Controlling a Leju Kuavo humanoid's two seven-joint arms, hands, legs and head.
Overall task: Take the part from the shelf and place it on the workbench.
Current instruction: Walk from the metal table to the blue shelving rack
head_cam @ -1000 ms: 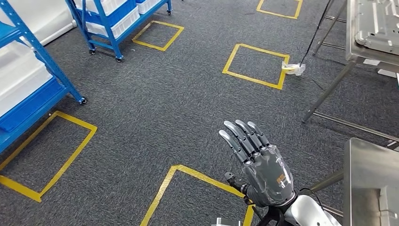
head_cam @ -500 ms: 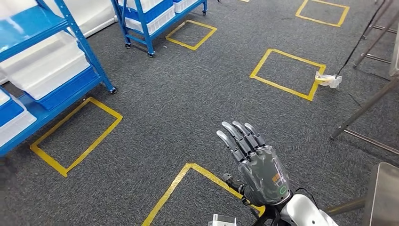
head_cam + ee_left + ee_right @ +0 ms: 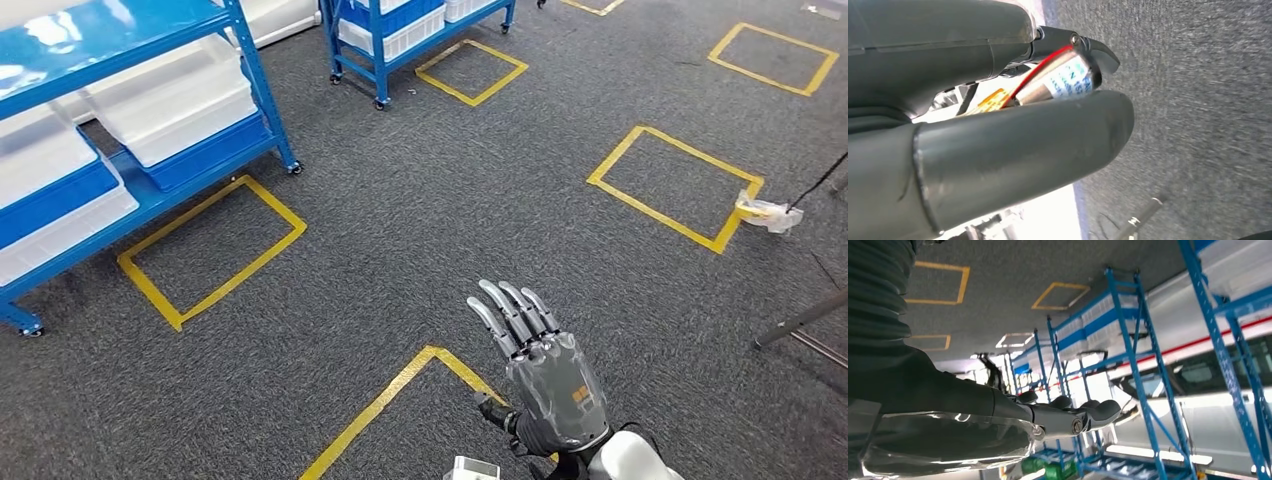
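- Step in hand: the approach. The right hand (image 3: 545,385) is raised in front of the body, palm empty, fingers (image 3: 510,310) straight and slightly fanned; it holds nothing.
- Left hand (image 3: 998,125): seen close in the left wrist view, thumb and dark fingers lying near one another with a labelled metal cylinder between them. Whether it is spread or closed cannot be told.
- Task's thing: no part can be made out. The near shelf (image 3: 150,120), blue-framed, stands at the left of the head view and carries white bins (image 3: 175,95) on blue trays; what the bins contain is hidden. Presumably the part lies there.
- Second shelf (image 3: 410,30): further off, also blue with white bins.
- Next move, as a judgement: bring the body square to the near shelf and close enough for a reach, then lower the right hand toward a bin. The hand is already opened flat, so little reshaping seems needed before a grasp.
- Edges: the shelf's upright post and castor (image 3: 293,168) stand at the corner of a yellow floor square (image 3: 210,250); the post is the nearest thing an arm could strike.
- Open room: grey carpet (image 3: 430,210) lies between robot and shelf, marked by further yellow squares.
- Hazards to the right: a crumpled bit of tape (image 3: 765,212) with a dark cable, and a metal leg (image 3: 800,320).
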